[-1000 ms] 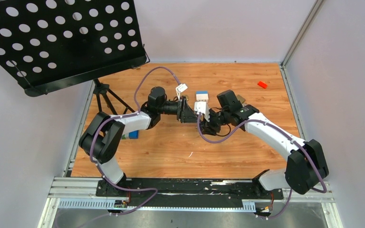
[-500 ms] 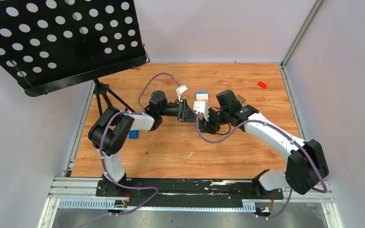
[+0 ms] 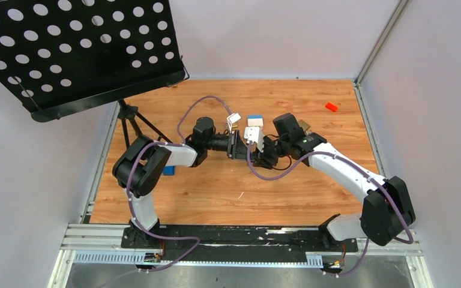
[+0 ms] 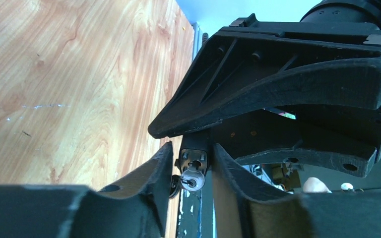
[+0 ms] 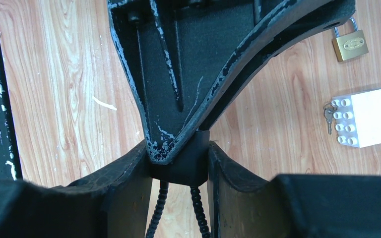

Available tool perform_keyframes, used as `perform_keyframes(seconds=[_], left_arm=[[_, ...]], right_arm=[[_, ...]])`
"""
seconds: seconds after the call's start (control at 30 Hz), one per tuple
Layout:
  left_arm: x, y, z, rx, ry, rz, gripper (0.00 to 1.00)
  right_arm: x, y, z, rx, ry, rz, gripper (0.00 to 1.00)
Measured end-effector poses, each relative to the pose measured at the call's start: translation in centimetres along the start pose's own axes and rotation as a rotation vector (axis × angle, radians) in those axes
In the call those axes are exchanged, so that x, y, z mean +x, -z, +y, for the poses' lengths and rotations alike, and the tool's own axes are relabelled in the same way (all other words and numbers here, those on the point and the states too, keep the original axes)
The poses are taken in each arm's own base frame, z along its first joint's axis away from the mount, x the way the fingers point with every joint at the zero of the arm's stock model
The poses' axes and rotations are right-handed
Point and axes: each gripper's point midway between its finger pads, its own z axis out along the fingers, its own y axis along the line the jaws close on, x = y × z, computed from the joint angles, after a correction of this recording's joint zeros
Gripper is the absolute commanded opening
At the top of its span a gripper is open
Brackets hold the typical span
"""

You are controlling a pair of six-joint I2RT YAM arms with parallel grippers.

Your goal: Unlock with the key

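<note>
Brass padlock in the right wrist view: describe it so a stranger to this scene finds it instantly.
Look at the wooden tabletop, toward the upper right corner of the right wrist view. Find the white-and-blue toy brick lying there; the brass padlock lies just above it in the picture. It alone is shiny gold metal with a silver shackle, unlike the studded plastic brick.

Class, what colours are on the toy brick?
The toy brick is white with one blue end, clearest in the right wrist view.
</note>
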Motion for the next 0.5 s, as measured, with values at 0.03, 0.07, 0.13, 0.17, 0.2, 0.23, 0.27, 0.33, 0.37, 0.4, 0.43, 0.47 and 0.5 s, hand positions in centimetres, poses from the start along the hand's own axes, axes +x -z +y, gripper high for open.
perform_keyframes(seconds=[0.03,0.07,0.13,0.17,0.2,0.23,0.27,0.33,0.37,0.4,0.43,0.47,0.5], left_arm=[[0.06,-0.05,0.02,-0.002,0.002,0.001,0.34],[0.15,-0.14,0.0,-0.002,0.002,0.003,0.31],[0.21,-0.24,-0.07,-0.001,0.002,0.005,0.23],[0.2,-0.27,-0.09,0.0,0.001,0.005,0.19],[0.15,-0.28,-0.11,0.0,0.0,0.004,0.14],[0.11,-0.29,-0.14,0.001,0.002,0.003,0.08],[0.08,-0.29,-0.17,0.002,0.001,0.002,0.04],[0.03,-0.3,-0.25,0.004,0.003,0.0,0.0],[0.01,-0.3,-0.26,0.005,0.002,0.0,0.0],[-0.03,-0.3,-0.26,0.006,-0.001,-0.002,0.0],[-0.03,-0.3,-0.26,0.006,-0.002,-0.002,0.0],[-0.02,-0.3,-0.23,0.006,-0.005,-0.001,0.0],[0.0,-0.3,-0.17,0.004,-0.01,0.0,0.0]], right_arm=[[0.0,0.0,0.0,0.0,-0.001,0.0,0.0],[-0.01,0.0,-0.04,0.002,-0.001,0.0,0.0],[0.08,0.02,-0.06,0.005,-0.004,0.005,0.01],[0.1,0.02,-0.07,0.005,-0.005,0.006,0.02],[0.11,0.03,-0.08,0.006,-0.006,0.006,0.04],[0.1,0.02,-0.08,0.006,-0.007,0.005,0.06],[0.09,0.02,-0.1,0.007,-0.008,0.005,0.08],[0.11,0.03,-0.13,0.01,-0.011,0.007,0.16],[0.12,0.03,-0.16,0.012,-0.012,0.007,0.22],[0.11,0.04,-0.18,0.013,-0.013,0.007,0.3],[0.13,0.05,-0.2,0.014,-0.013,0.008,0.39],[0.15,0.05,-0.23,0.016,-0.013,0.01,0.48],[0.22,0.08,-0.28,0.02,-0.013,0.013,0.54]])
